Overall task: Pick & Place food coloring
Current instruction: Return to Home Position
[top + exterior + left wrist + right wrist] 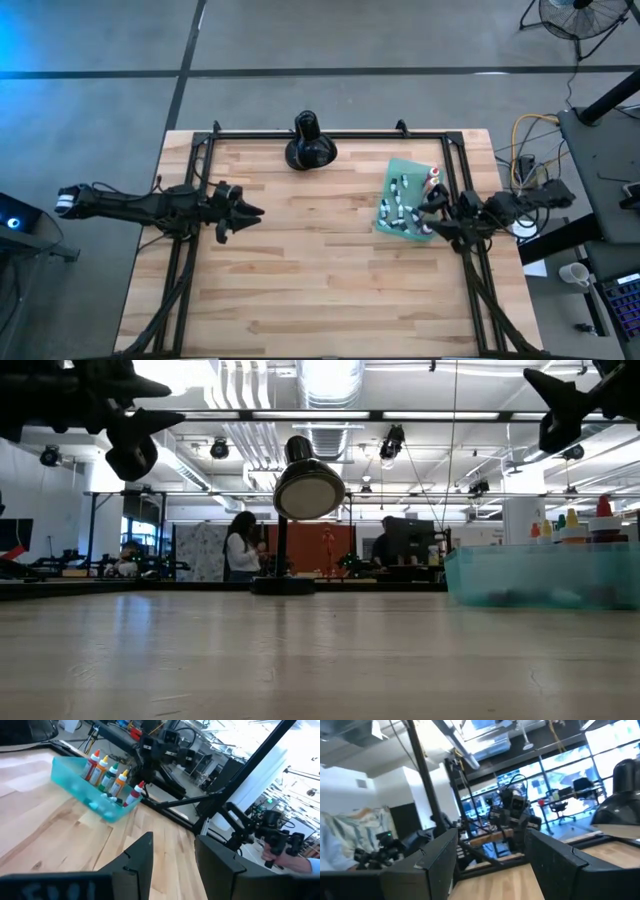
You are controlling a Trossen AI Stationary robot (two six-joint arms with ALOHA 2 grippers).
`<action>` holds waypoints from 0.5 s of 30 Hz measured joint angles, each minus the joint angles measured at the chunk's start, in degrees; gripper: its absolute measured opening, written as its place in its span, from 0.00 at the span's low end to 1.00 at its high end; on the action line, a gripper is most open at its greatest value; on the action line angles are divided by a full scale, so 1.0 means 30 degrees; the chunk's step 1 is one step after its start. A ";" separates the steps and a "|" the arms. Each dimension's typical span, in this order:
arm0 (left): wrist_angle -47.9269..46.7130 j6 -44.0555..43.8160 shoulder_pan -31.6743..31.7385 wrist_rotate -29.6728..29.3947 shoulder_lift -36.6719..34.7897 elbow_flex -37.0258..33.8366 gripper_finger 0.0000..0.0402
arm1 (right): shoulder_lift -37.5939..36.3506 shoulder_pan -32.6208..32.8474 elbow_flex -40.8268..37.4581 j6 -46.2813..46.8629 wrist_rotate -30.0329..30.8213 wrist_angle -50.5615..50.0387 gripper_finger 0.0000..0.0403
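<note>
The food coloring (106,772) is sitting in the green bin (394,169) on the right side of the table (320,295), and no bottle is showing on the bare wood outside it. The left gripper (244,212) is hovering over the left half of the table, well apart from the bin, its fingers (140,859) spread with nothing between them. The right gripper (438,214) is hanging at the bin's edge on its own arm's side, its fingers (440,860) also apart and empty.

That right gripper is where the risk is sitting. It is right beside the bin, and the dropper caps are poking above the rim in the low view. A low swing homeward would likely be clipping a cap or the wall, toppling bottles or sliding the bin. Lifting first looks safer. The black lamp (309,144) at the back edge is well clear of both arms.

As for pose, the slim droppers are standing roughly upright, long axes near vertical, caps pointing up, a few leaning slightly. The tiny vials on the bin floor are lying flat on their sides, at various angles.
</note>
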 joint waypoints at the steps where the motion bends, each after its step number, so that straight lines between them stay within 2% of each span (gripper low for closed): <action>1: 0.0000 0.0007 0.0000 0.0000 -0.0072 -0.0087 0.29 | -0.0014 -0.0142 0.0000 -0.0066 0.0031 -0.0041 0.56; 7: -0.0147 0.0015 0.0007 0.0000 -0.0152 -0.0489 0.29 | -0.0045 -0.1541 0.0000 -0.0266 0.0377 -0.1071 0.56; 15: -0.0047 0.1301 0.0053 -0.0663 -0.0268 -0.0743 0.29 | -0.0058 -0.3021 0.0000 -0.1608 -0.0697 -0.1528 0.56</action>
